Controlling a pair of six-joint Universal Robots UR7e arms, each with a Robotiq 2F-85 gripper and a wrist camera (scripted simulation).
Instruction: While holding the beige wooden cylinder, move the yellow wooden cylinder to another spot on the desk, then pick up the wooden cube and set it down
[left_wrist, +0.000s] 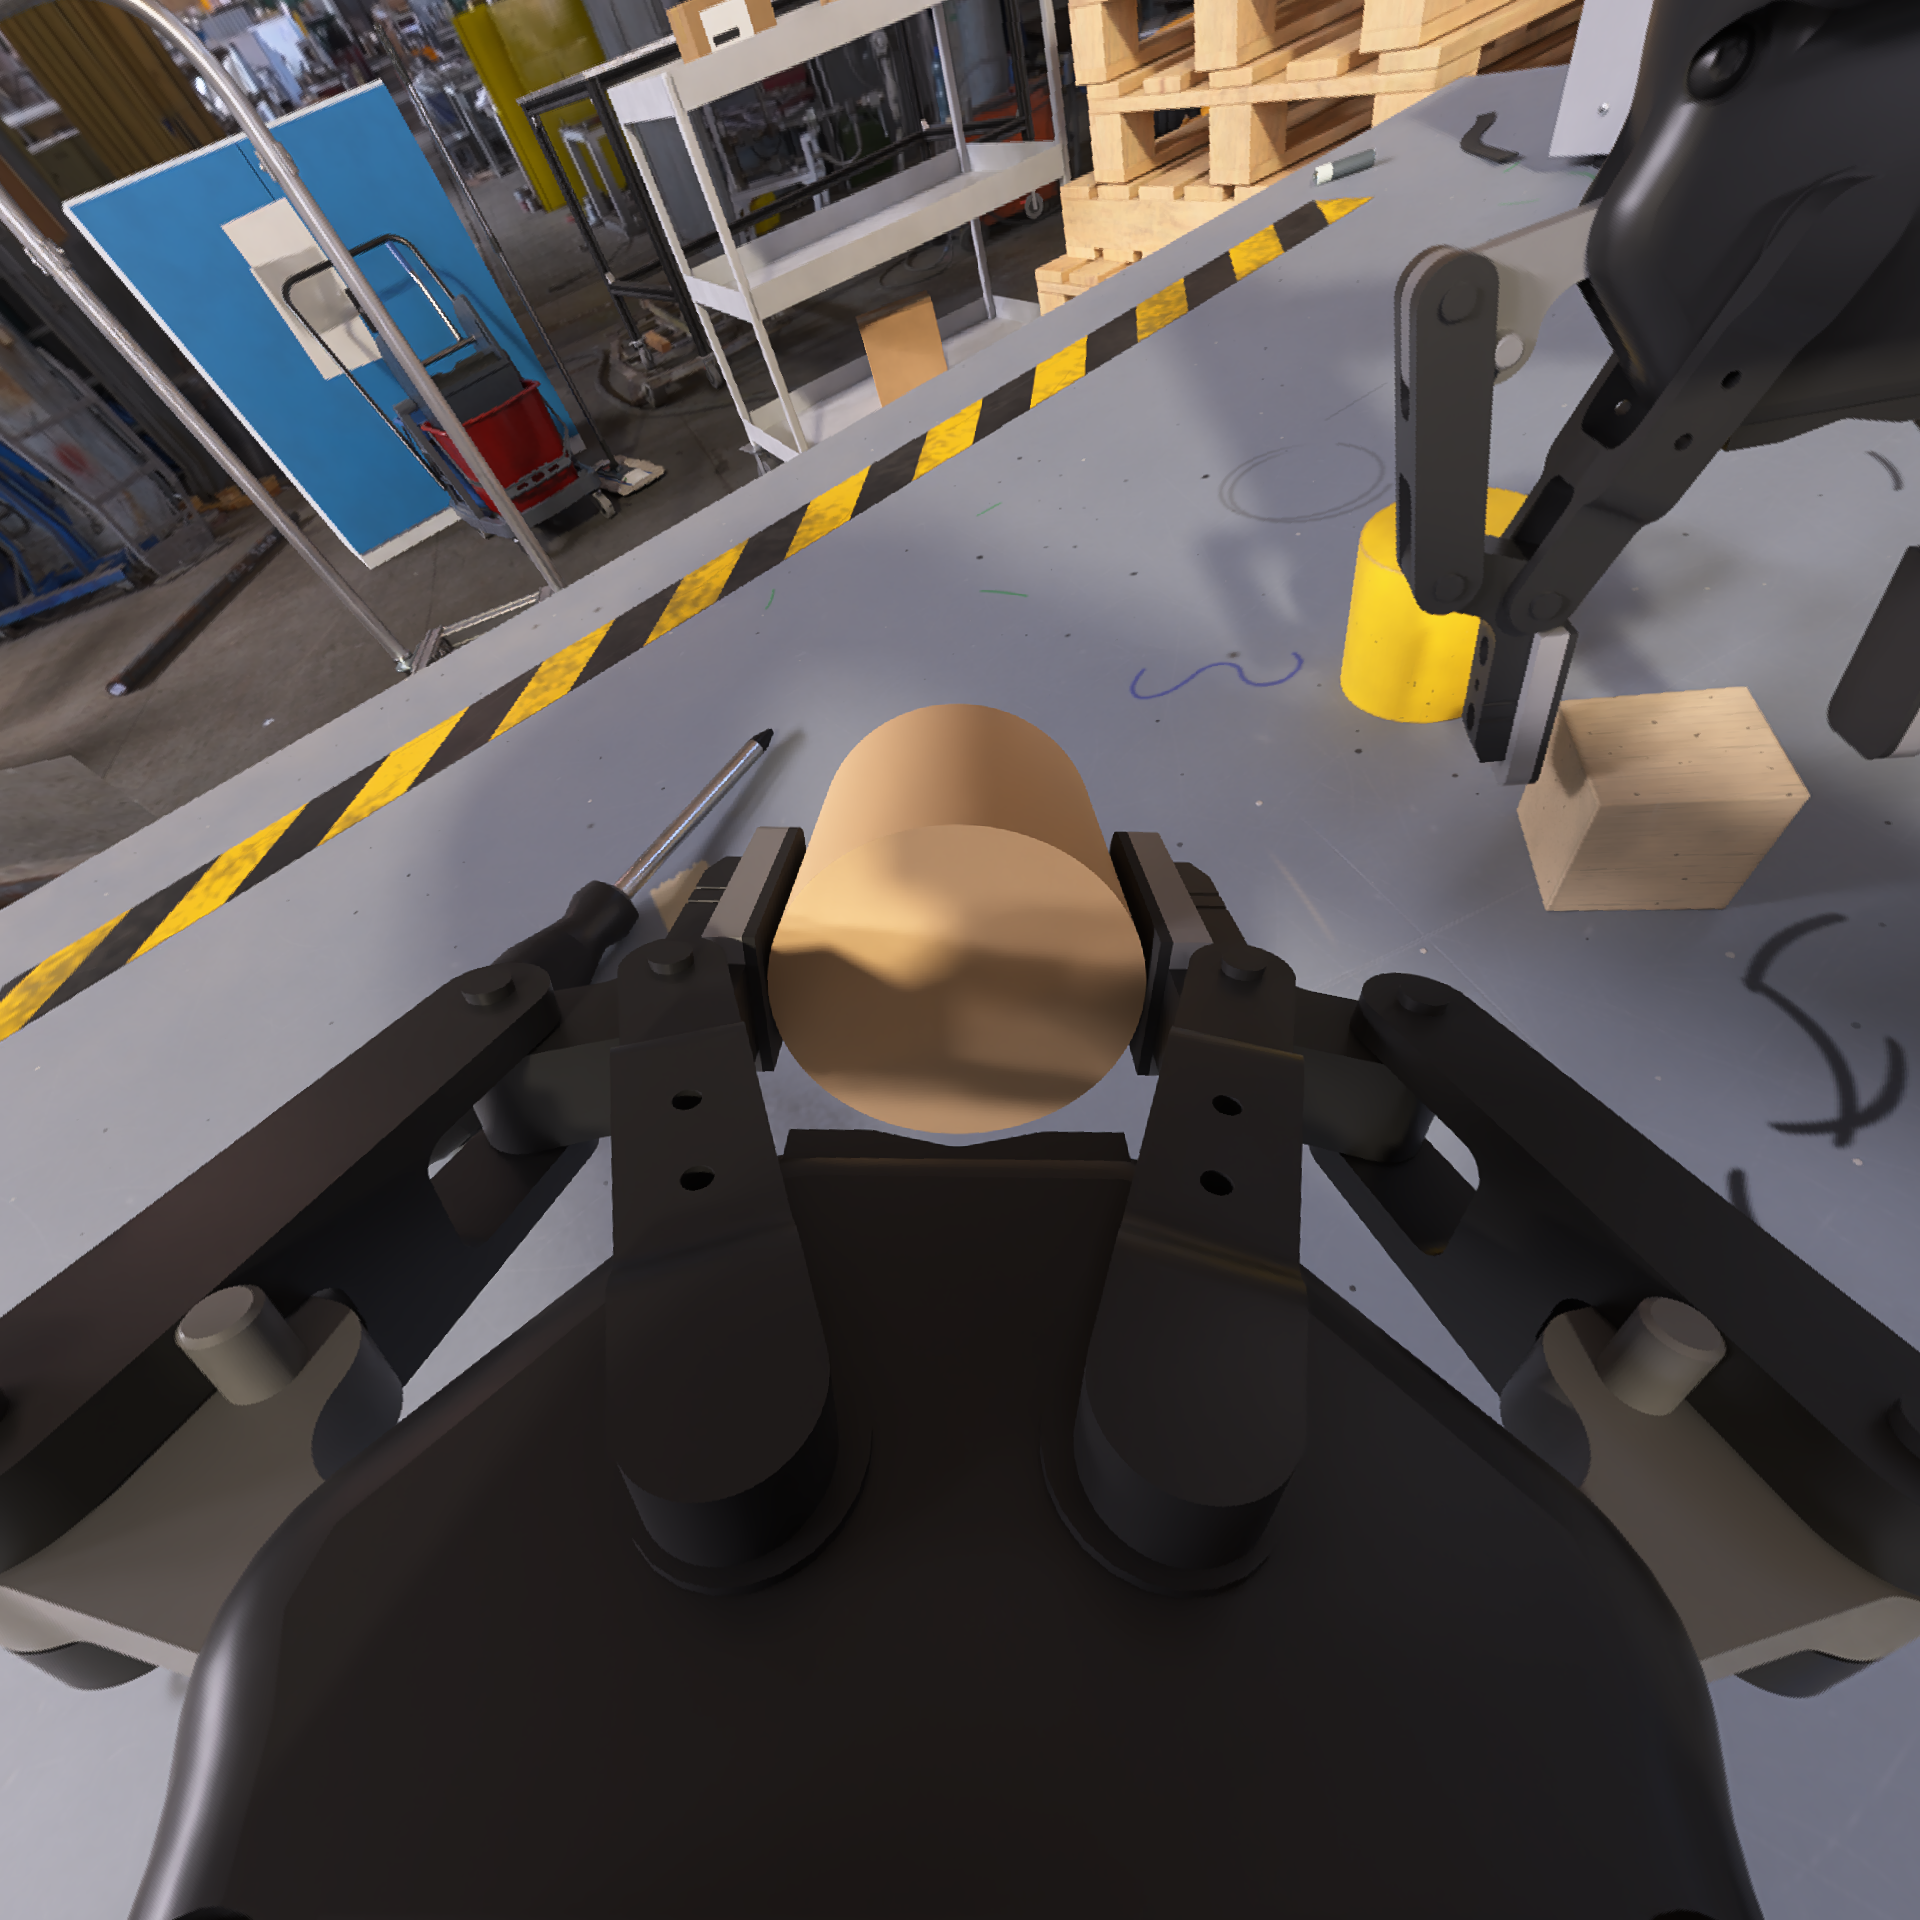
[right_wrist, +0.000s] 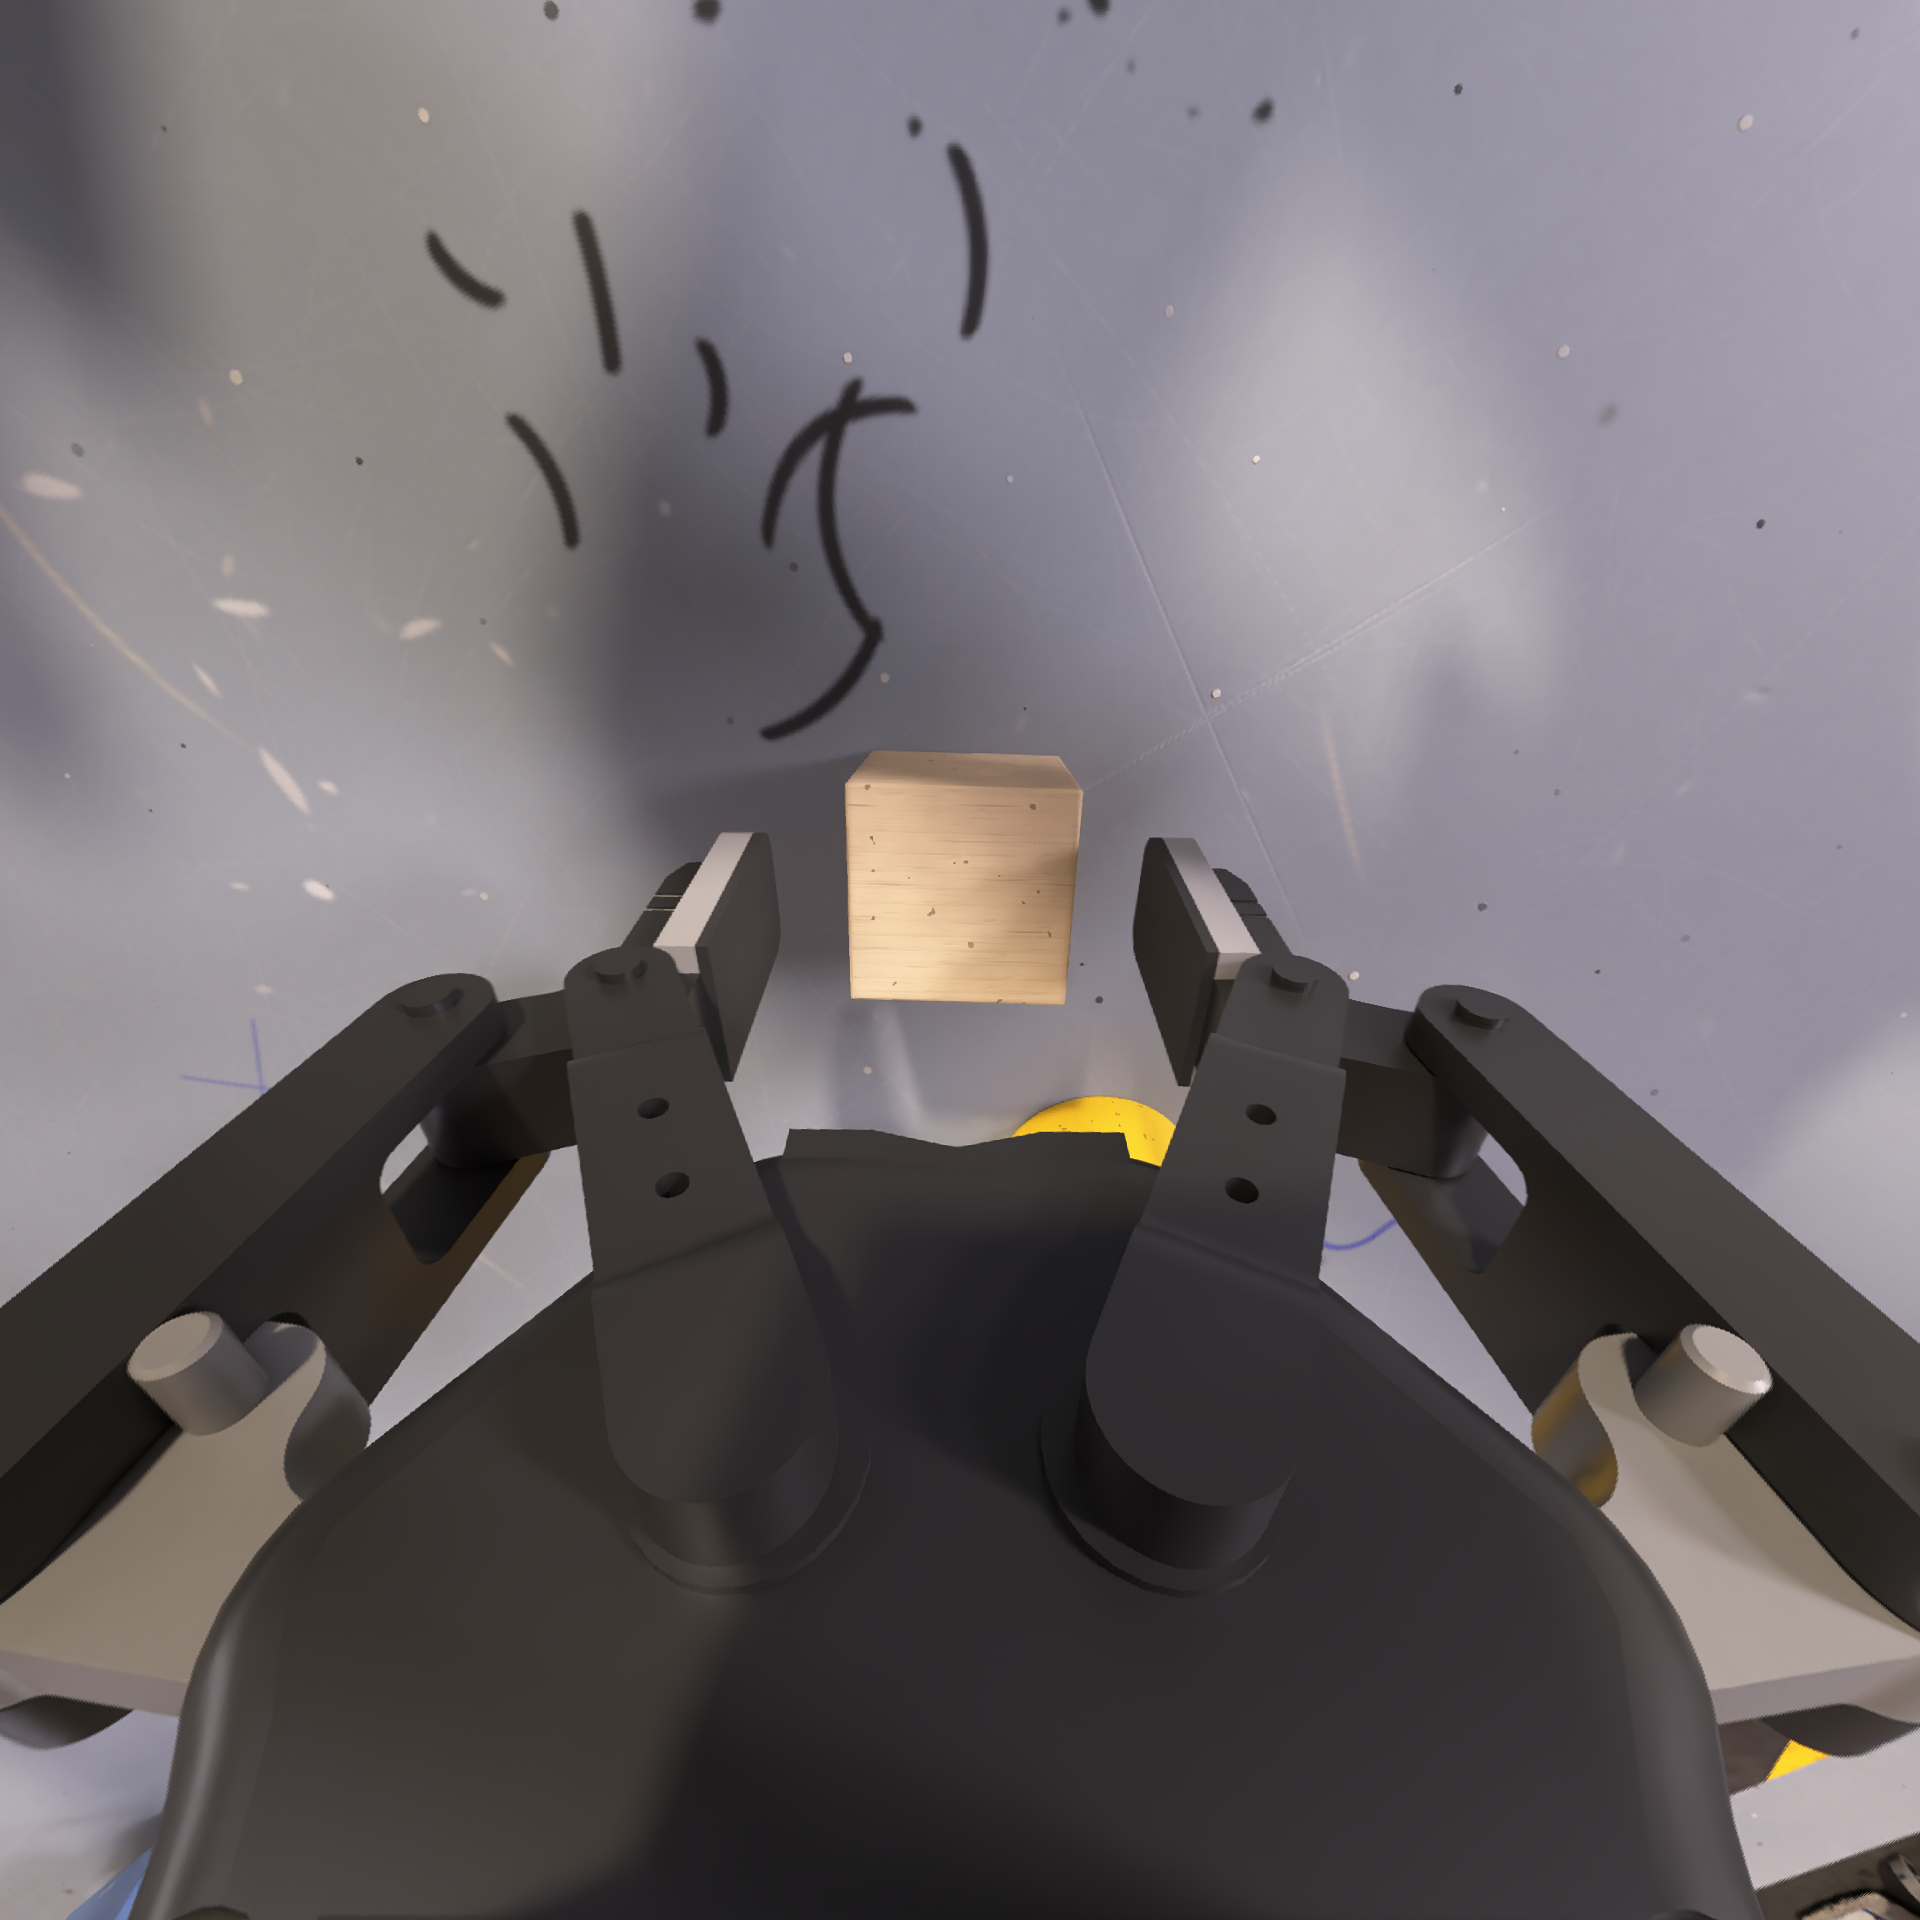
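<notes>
My left gripper (left_wrist: 956, 935) is shut on the beige wooden cylinder (left_wrist: 956, 935) and holds it above the grey desk (left_wrist: 1039, 623). The yellow wooden cylinder (left_wrist: 1392, 623) stands upright on the desk at the right; a sliver of it also shows in the right wrist view (right_wrist: 1112, 1122). The pale wooden cube (left_wrist: 1662, 800) sits on the desk just in front of the yellow cylinder. My right gripper (right_wrist: 956, 935) is open and hangs over the wooden cube (right_wrist: 958, 878), its fingers either side of the cube and apart from it. That right gripper also shows in the left wrist view (left_wrist: 1704, 717).
A screwdriver (left_wrist: 665, 852) lies on the desk left of the beige cylinder. A yellow-and-black hazard stripe (left_wrist: 727, 582) marks the desk's far edge. Black marker scribbles (right_wrist: 821, 540) mark the desk beyond the cube. Wooden pallets (left_wrist: 1247, 125) and shelving stand beyond the desk.
</notes>
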